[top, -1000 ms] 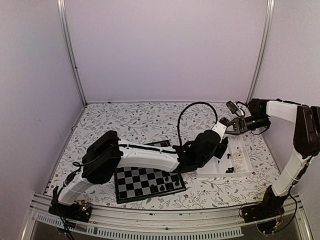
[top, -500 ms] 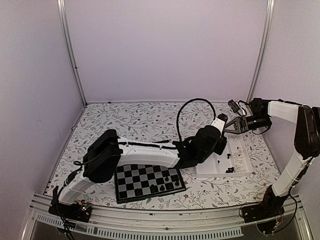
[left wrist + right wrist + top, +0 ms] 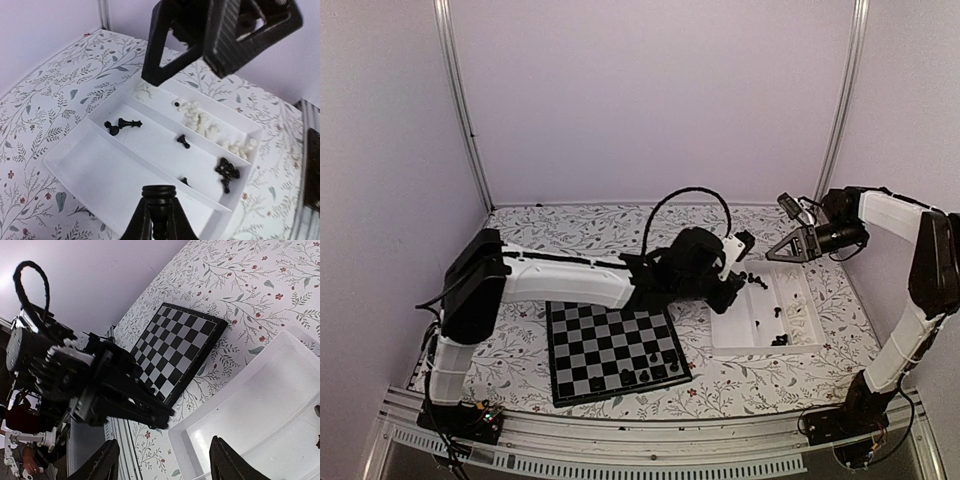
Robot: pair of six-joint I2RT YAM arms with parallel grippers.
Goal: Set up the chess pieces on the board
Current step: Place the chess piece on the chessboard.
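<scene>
My left gripper (image 3: 159,220) is shut on a black chess piece (image 3: 159,197), held above the near wall of the white tray (image 3: 70,157). From above, that gripper (image 3: 732,285) hangs at the tray's left edge, right of the board (image 3: 590,345). A few black chess pieces (image 3: 648,372) stand along the board's front right. More black pieces (image 3: 122,123) lie in the tray's middle channel, with a small heap (image 3: 226,171) at its end. My right gripper (image 3: 783,240) is open and empty above the tray's far end; its own view shows the board (image 3: 175,347) and the left gripper (image 3: 160,416).
Cream pieces (image 3: 200,119) fill the tray's far channel. The tray's wide near compartment (image 3: 125,182) holds nothing. The left arm (image 3: 570,285) spans the table behind the board. A black cable (image 3: 685,200) loops above its wrist. Floral cloth (image 3: 570,235) covers the table.
The left gripper closed on a black piece in the tray and drew back left to the tray's edge. The right gripper's jaws opened wide and it rose slightly.
</scene>
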